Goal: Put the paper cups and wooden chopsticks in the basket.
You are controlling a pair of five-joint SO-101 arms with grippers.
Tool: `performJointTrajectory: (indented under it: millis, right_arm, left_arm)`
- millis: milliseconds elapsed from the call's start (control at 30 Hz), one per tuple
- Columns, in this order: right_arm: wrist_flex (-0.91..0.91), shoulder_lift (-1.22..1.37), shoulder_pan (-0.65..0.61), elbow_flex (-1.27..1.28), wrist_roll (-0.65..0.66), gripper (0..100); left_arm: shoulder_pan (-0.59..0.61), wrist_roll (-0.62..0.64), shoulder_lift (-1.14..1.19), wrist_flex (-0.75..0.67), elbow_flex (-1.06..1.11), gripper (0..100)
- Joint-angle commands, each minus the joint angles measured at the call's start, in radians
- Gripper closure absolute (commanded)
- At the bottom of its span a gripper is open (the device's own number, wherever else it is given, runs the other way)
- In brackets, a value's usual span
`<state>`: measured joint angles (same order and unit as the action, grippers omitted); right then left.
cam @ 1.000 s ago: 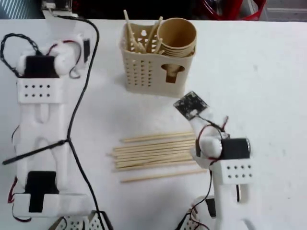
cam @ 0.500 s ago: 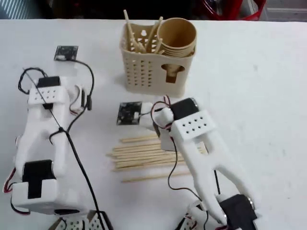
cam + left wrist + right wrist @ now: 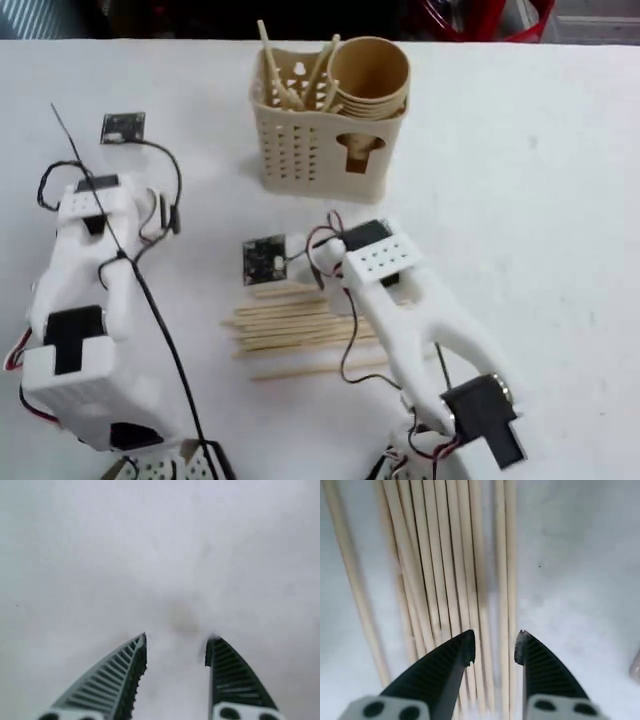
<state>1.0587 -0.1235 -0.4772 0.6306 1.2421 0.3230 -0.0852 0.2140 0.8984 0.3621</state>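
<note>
The wooden chopsticks (image 3: 300, 325) lie side by side on the tabletop (image 3: 540, 150), near the basket (image 3: 310, 150); the paper cups (image 3: 370, 75) sit stacked in the basket; the right hand (image 3: 494, 647) hangs spread just over the chopsticks; the left hand (image 3: 176, 647) is spread over bare tabletop.

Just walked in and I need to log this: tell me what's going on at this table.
The right gripper hangs open over the bundle of wooden chopsticks lying on the table, gripping none of them. The left gripper is open over bare table. The basket already holds a stack of paper cups and a few chopsticks, so the loose bundle is what is left.
</note>
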Motion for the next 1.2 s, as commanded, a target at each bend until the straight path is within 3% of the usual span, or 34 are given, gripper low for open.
performJointTrajectory:
  millis: [0,200,433,633,733,867,967,1167]
  right_arm:
    - [-0.082,0.027,0.027,0.009,0.008,87.1]
    - [-0.176,0.079,0.082,0.002,-0.011,96.0]
    - [-0.234,0.087,0.077,0.006,-0.126,96.0]
    - [-0.119,0.088,0.076,0.025,0.049,89.1]
    - [-0.177,0.088,0.084,0.023,-0.015,86.5]
    - [-0.275,0.088,0.084,0.023,-0.115,92.6]
    - [-0.282,0.087,0.084,0.020,-0.155,98.6]
    - [-0.277,0.087,0.082,0.025,-0.189,98.1]
  left_arm:
    - [-0.008,0.014,0.021,-0.015,-0.078,80]
    - [-0.013,0.014,0.047,-0.014,-0.094,80]
    - [-0.013,0.014,0.047,-0.014,-0.094,80]
    - [-0.013,0.014,0.047,-0.014,-0.094,80]
    - [-0.013,0.014,0.047,-0.012,-0.094,80]
    - [-0.015,0.014,0.047,-0.012,-0.094,80]
    - [-0.015,0.014,0.047,-0.012,-0.092,80]
    - [-0.015,0.014,0.047,-0.012,-0.089,80]
